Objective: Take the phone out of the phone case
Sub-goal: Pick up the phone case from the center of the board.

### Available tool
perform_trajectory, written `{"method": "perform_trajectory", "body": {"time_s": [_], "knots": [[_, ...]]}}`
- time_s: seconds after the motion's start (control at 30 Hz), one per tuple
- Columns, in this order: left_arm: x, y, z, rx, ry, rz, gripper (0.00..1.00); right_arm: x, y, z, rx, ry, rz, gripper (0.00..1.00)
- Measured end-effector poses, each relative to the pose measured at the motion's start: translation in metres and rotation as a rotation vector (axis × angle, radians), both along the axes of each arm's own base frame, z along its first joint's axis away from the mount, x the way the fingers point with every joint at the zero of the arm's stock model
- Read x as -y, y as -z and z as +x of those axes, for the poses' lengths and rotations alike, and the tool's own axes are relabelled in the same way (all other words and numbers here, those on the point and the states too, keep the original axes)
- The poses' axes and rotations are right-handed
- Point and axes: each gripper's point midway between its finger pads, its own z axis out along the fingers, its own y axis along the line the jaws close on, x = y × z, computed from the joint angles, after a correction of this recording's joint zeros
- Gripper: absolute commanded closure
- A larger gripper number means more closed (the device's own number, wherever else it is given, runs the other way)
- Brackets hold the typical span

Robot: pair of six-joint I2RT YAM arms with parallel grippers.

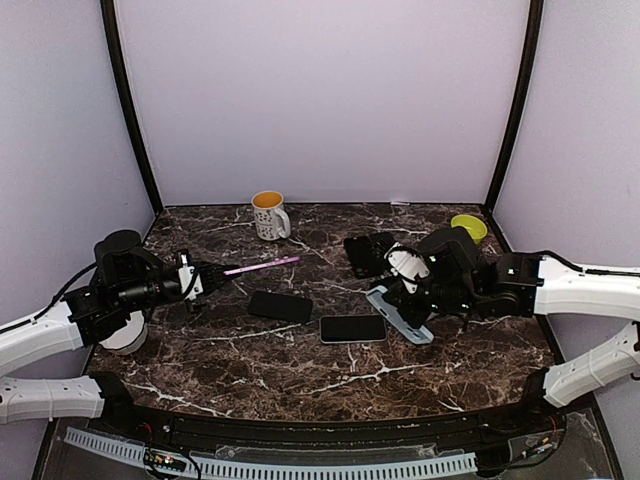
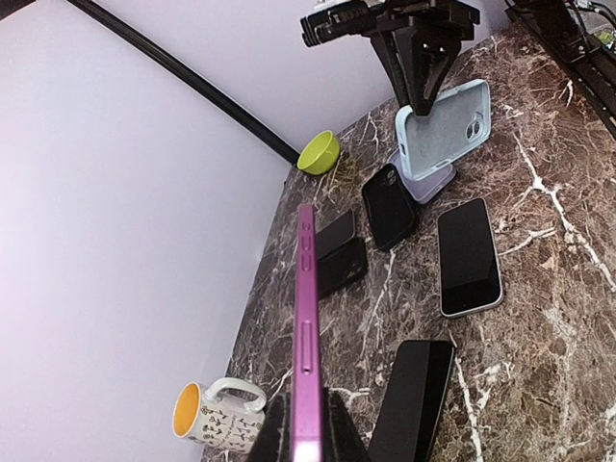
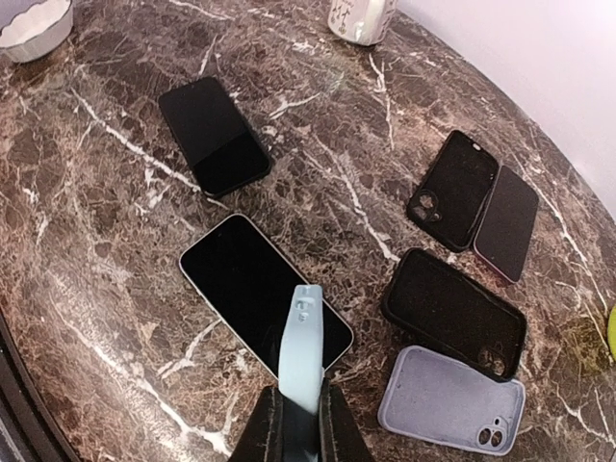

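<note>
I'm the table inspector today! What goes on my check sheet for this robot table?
Surface: dark marble table with white veins.
Job's things: pink phone and blue case, apart, each one held.
Clutter: black phone, silver-edged phone, two black cases, lilac case, mug, green bowl, white bowl.
Grippers: left gripper shut on pink phone; right gripper shut on blue case.
Cables: black cable along each arm.
Surroundings: pale walls, black corner posts.
</note>
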Motion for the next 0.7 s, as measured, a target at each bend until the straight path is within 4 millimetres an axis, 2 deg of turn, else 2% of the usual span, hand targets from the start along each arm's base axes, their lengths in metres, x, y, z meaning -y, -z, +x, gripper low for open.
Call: {"method": "perform_trajectory", "body": {"time_s": [0.2, 0.4, 0.5, 0.7], "knots": [[-0.003, -0.001, 0.006, 0.008, -0.035, 0.003, 1.00, -0.011, -0.015, 0.002, -0.018, 0.014, 0.097, 1.00], [-0.007, -0.001, 0.014, 0.019, -0.083, 0.004, 1.00, -0.038, -0.016, 0.009, -0.073, 0.035, 0.221, 1.00], [-0.008, -0.001, 0.017, 0.020, -0.098, 0.007, 1.00, -0.056, -0.017, 0.023, -0.099, 0.059, 0.276, 1.00], [-0.009, -0.002, 0.018, 0.020, -0.107, 0.000, 1.00, -0.089, -0.023, 0.070, -0.139, 0.094, 0.391, 1.00]]}}
